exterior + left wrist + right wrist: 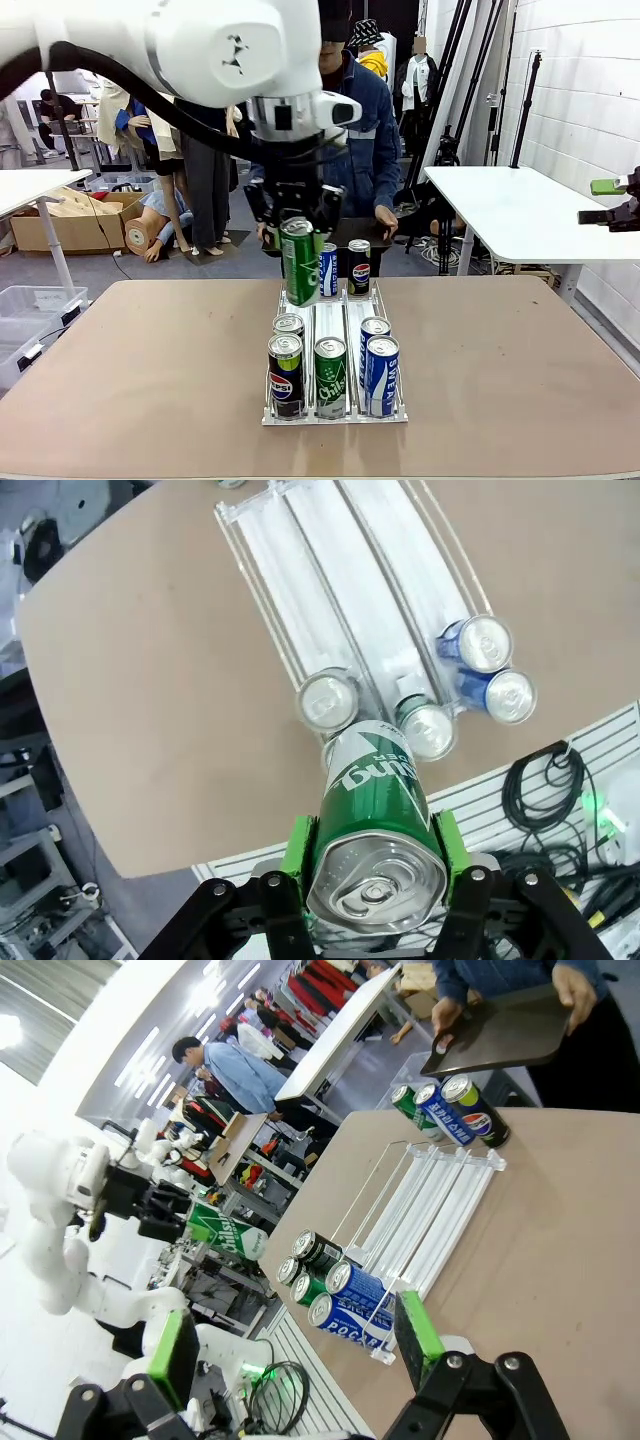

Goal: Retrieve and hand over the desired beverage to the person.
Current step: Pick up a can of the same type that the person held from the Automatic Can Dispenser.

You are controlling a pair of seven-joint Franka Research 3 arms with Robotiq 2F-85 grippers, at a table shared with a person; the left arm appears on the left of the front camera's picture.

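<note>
My left gripper (299,238) is shut on a green can (300,268) and holds it upright in the air above the near end of the clear rack (334,318). In the left wrist view, the green pads (299,852) clamp the green can (372,800) at both sides, high over the rack (330,570). The person (372,130) stands at the far edge in a dark blue jacket and holds out a dark tray (362,230) with both hands. My right gripper (295,1345) is open and empty, off to the table's right side (612,200).
Black, green and blue cans (330,375) fill the near end of the rack. A blue can (328,268) and a black can (359,267) stand at its far end. A white table (520,215) stands at the back right. Cables (545,780) lie past the table's edge.
</note>
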